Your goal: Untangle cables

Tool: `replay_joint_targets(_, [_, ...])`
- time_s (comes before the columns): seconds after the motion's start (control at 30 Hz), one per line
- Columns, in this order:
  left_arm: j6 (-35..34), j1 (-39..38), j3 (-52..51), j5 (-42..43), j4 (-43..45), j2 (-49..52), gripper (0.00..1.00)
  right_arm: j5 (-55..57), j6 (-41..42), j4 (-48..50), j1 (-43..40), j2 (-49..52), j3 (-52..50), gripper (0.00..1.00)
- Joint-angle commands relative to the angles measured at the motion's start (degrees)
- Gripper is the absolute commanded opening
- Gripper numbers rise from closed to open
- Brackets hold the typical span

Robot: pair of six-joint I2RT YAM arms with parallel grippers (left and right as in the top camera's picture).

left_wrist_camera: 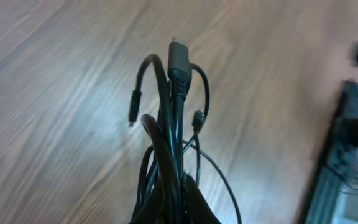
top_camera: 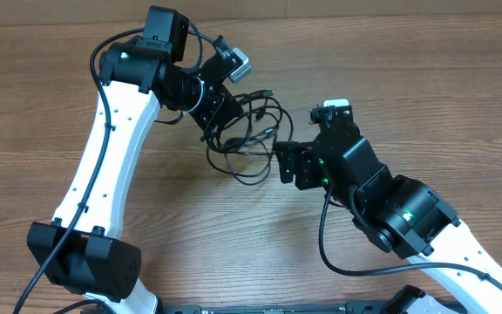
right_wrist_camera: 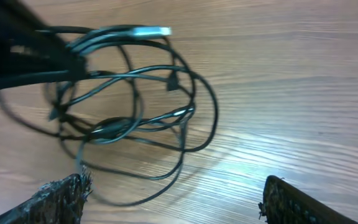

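Note:
The cables (top_camera: 253, 131) form a loose black tangle in the air above the wooden table. My left gripper (top_camera: 219, 120) is shut on one side of the bundle and holds it up. In the left wrist view the cables (left_wrist_camera: 169, 118) rise out of my left gripper (left_wrist_camera: 182, 200), with a grey plug (left_wrist_camera: 178, 57) on top. My right gripper (top_camera: 280, 164) is just right of the tangle and open. In the right wrist view my right gripper (right_wrist_camera: 176, 200) has its fingers (right_wrist_camera: 61, 199) wide apart with nothing between them. The cables (right_wrist_camera: 135, 106) lie ahead, with a silver-tipped plug (right_wrist_camera: 157, 31) at the far side.
The table (top_camera: 425, 78) is wood-grained. The white left arm (top_camera: 103, 148) runs from the bottom left up to the top. The right arm (top_camera: 408, 218) comes in from the bottom right. Its own thick black wire (top_camera: 325, 235) loops beside it.

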Motion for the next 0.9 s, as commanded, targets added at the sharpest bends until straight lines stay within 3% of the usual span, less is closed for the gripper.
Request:
replay_joint_targets(0.0, [4.28, 0.0, 0.98, 11.82, -0.07, -1.42, 0.04, 7.34, 2.08, -1.05, -0.17, -0.24, 1.09, 0.89])
replay_joint_targets(0.37, [5.64, 0.0, 1.01, 27.76, -1.51, -1.84, 0.04, 12.72, 2.08, -1.11, -0.17, 2.05, 1.07, 0.9])
replay_joint_targets(0.77, [5.55, 2.12, 1.01, 25.51, -2.86, -1.95, 0.04, 10.01, 3.34, -1.27, -2.4, 4.68, 1.07, 0.9])
replay_joint_targets(0.87, [0.72, 5.27, 1.01, 26.69, -0.9, -1.95, 0.04, 4.7, 3.39, -1.31, -2.4, 4.57, 1.07, 0.9])
